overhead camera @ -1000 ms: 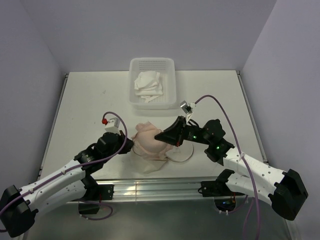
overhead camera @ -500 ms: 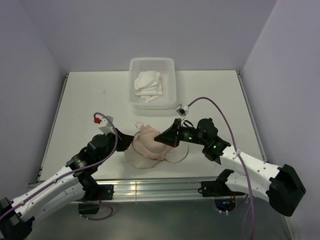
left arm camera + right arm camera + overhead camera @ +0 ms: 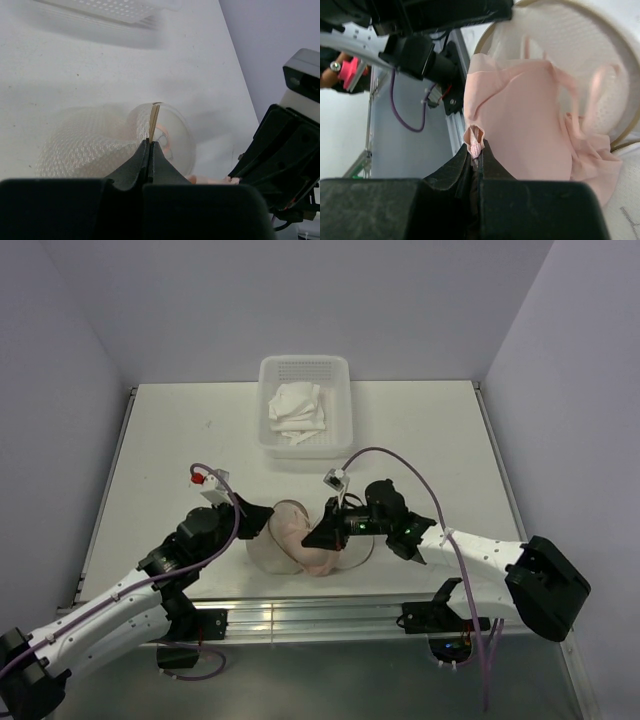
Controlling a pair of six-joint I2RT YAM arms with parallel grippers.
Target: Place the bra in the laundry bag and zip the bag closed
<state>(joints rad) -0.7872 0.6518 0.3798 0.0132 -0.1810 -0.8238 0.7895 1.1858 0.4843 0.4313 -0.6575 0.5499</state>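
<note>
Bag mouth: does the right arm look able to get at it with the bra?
Probably yes. The left gripper pinches the bag by its rim, holding it open toward the right gripper, which grips the bra right at the opening; nothing stands between.

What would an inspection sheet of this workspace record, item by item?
Surface: white table, metal rail along the near edge.
Job's things: white mesh laundry bag, mouth open; pink bra lying at its round opening.
Clutter: perforated white basket holding white cloths.
Tools: left tool shut on the laundry bag's rim; right tool shut on the bra's edge.
Cables: purple cables, one looping off each wrist.
Surroundings: plain lilac walls; a metal frame and a red-pink object beyond the table edge.
</note>
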